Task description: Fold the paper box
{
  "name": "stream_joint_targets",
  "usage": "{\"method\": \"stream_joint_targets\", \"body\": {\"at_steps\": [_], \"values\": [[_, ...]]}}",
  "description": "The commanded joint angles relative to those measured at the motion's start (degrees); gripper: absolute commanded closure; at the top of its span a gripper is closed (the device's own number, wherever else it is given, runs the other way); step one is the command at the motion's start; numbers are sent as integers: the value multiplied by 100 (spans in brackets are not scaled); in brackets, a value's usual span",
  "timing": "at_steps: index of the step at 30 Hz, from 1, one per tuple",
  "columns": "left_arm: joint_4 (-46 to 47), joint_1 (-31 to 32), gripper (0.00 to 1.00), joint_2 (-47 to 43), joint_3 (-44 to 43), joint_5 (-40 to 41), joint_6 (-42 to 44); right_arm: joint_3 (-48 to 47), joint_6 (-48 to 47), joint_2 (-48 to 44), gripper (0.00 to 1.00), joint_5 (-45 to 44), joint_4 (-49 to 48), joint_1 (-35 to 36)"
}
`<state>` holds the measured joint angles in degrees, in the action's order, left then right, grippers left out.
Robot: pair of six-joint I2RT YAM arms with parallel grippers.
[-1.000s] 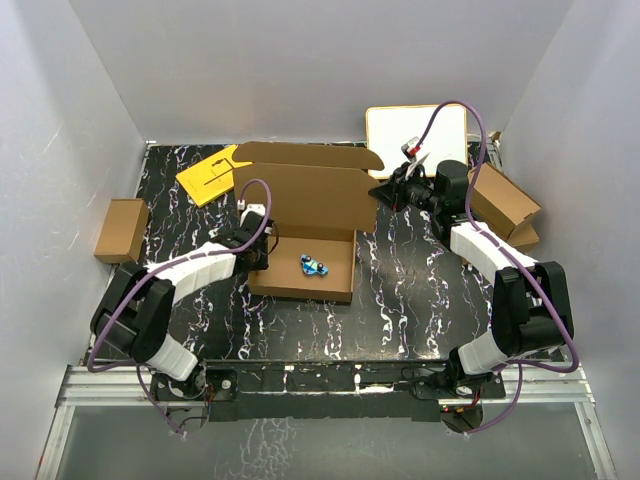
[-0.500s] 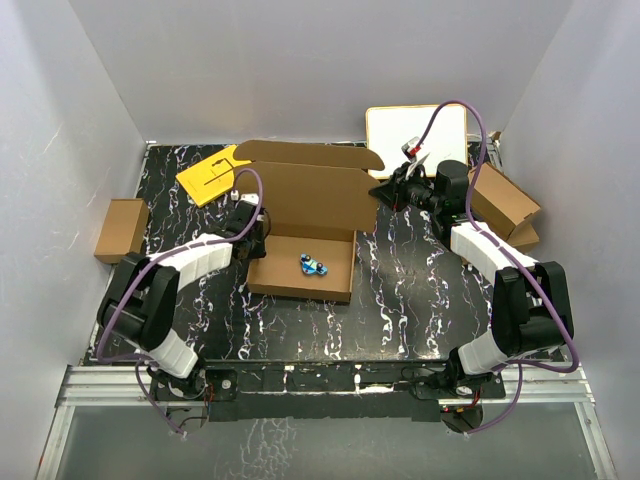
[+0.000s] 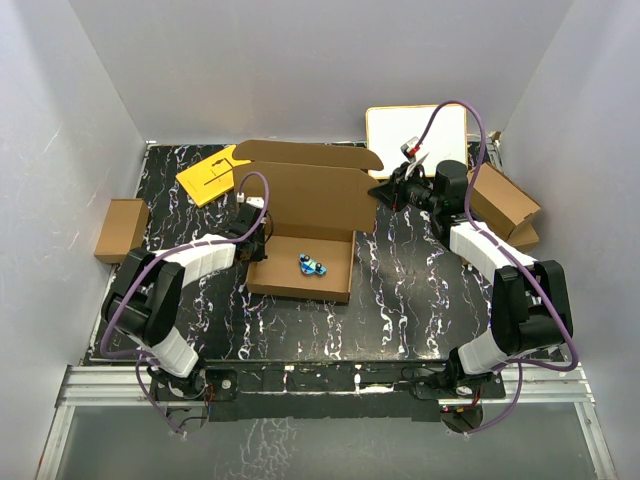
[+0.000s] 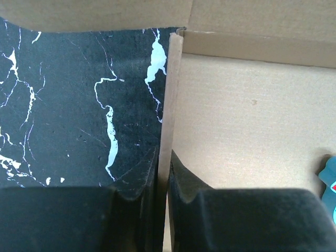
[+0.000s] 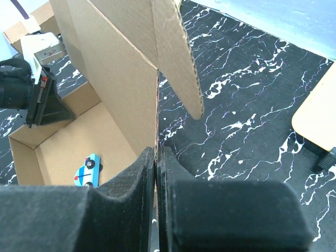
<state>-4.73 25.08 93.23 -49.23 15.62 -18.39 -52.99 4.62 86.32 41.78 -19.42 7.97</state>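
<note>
Clamps left gripper [image 4: 164, 157] on the thin left wall of the paper box [image 3: 305, 200], open at mid-frame in the top view, and right gripper [image 5: 156, 153] on its raised lid's right edge; likely light, stiff but crease-prone, best held at edges beside fold lines.

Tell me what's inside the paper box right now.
A small blue toy car lies on the floor of the paper box; nothing else shows. The left gripper hides a bit of floor by the left wall.
</note>
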Motion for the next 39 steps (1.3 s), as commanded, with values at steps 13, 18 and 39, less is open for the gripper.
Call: {"method": "stream_joint_targets", "body": {"at_steps": [13, 18, 39], "values": [[-379, -34, 42, -1272, 139, -462, -492, 23, -124, 48, 92, 51, -41, -8], [-171, -209, 27, -2316, 563, -1157, -477, -8, -224, 33, 92, 101, 34, -18], [1828, -3156, 13, -1569, -76, -5626, 771, -426, -734, 140, 92, 779, 526, -37]]}}
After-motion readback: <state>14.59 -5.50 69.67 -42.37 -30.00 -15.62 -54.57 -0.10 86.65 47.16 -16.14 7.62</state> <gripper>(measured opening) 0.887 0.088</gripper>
